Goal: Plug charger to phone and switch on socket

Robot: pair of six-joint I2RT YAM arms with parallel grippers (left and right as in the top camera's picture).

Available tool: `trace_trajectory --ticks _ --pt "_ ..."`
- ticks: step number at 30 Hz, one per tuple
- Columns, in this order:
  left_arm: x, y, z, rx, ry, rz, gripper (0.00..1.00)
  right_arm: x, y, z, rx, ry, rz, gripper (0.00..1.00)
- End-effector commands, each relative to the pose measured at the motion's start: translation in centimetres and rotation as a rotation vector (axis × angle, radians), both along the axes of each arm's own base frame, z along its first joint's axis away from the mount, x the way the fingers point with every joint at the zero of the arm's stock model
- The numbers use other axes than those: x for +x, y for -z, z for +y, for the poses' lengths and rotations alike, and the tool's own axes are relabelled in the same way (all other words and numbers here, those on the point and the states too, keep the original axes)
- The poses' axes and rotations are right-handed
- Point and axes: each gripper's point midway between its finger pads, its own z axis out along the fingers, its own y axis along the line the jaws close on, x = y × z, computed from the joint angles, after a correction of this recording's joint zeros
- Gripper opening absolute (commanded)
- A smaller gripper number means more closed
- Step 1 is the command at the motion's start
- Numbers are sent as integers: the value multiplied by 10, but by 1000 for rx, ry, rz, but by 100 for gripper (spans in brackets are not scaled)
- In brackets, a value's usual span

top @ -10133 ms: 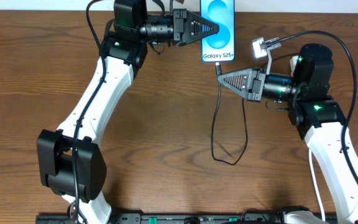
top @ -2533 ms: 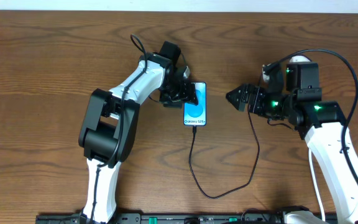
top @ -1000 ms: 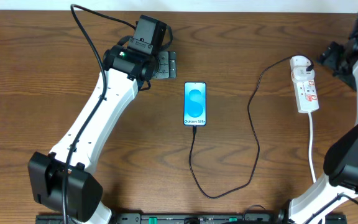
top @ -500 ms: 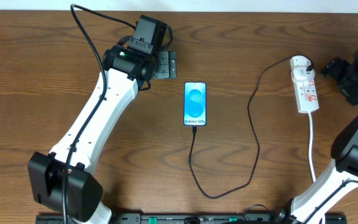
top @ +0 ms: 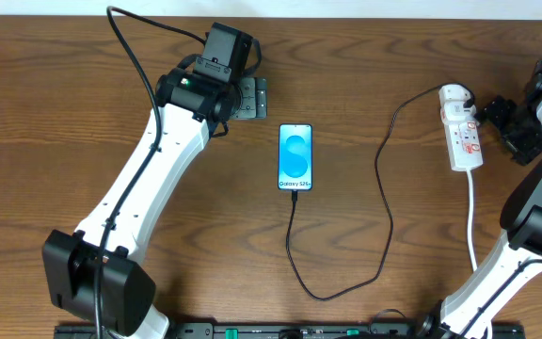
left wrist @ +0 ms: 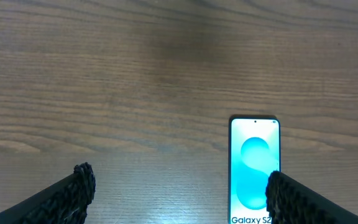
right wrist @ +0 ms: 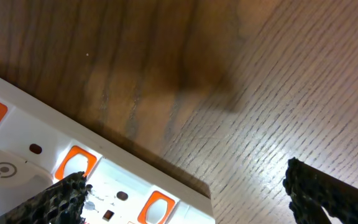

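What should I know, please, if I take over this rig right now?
Left gripper: open, empty, up-left of the phone, which lies face up.
Right gripper: open, empty, close beside the socket, on its right.
Done: the charger looks plugged into the phone's bottom end and runs to the socket.
Left: press the socket switch; I cannot tell whether it is already on.

White arm links point(top: 149, 179) with bulky black joints point(top: 97, 273).
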Motion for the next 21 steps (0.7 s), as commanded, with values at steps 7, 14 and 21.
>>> trace_trajectory --ticks 7,14,21 --pt "1 3 5 16 -14 4 89 1 13 -5 5 33 -17 99" --pt "1 3 5 16 -14 4 89 7 25 6 70 21 -63 99" --pt "1 3 5 16 -14 4 89 10 28 17 127 9 -86 99"
